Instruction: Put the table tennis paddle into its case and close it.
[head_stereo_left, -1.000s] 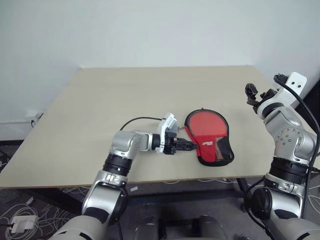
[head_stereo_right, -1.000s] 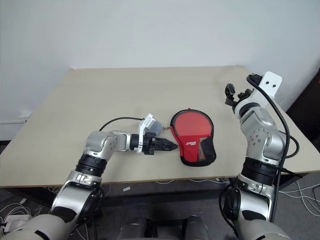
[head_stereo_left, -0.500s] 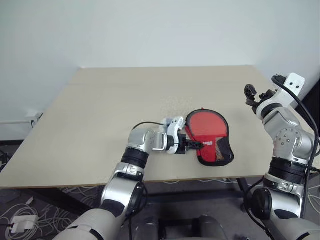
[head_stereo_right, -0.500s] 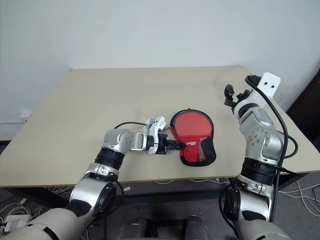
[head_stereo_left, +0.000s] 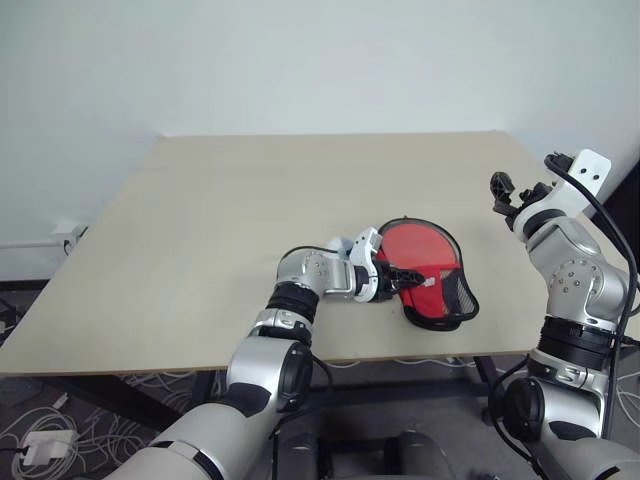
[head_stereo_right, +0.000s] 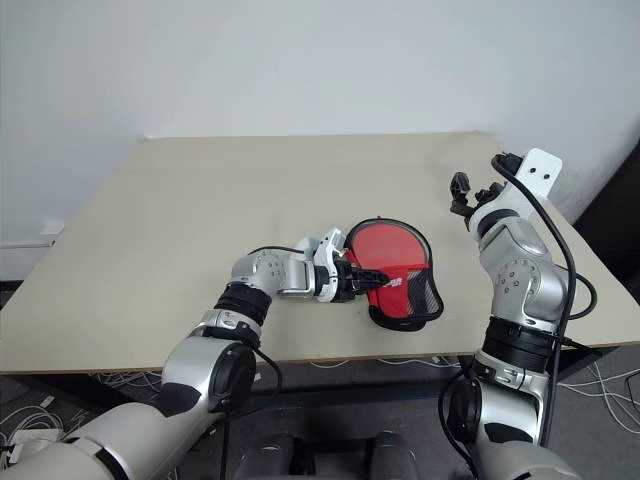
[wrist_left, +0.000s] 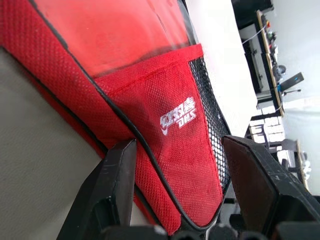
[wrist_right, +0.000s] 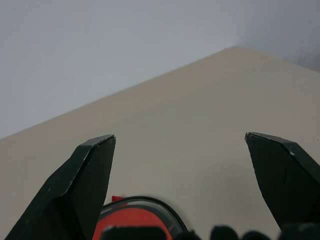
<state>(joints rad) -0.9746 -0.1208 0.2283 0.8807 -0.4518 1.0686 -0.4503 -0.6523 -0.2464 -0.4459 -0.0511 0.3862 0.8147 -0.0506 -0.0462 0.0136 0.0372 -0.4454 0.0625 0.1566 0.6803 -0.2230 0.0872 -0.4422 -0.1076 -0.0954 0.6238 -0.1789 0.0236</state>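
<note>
- Pale beige wooden bench (head_stereo_left: 220, 220) carries the soft paddle-shaped case (head_stereo_left: 445, 300) with black edging, mesh and a red logo patch, near its front edge, right of centre.
- Red-faced table tennis paddle (head_stereo_left: 420, 250) sits inside the case; long axis runs round end far, handle end near-right.
- Left gripper (head_stereo_left: 400, 279) is much nearer, jaws parted astride the case's left edge.
- Right gripper (head_stereo_left: 512, 193) hangs raised, well apart, jaws spread, empty.
- Left wrist view shows edge seam and white logo; the head views show the logo partly covered.
</note>
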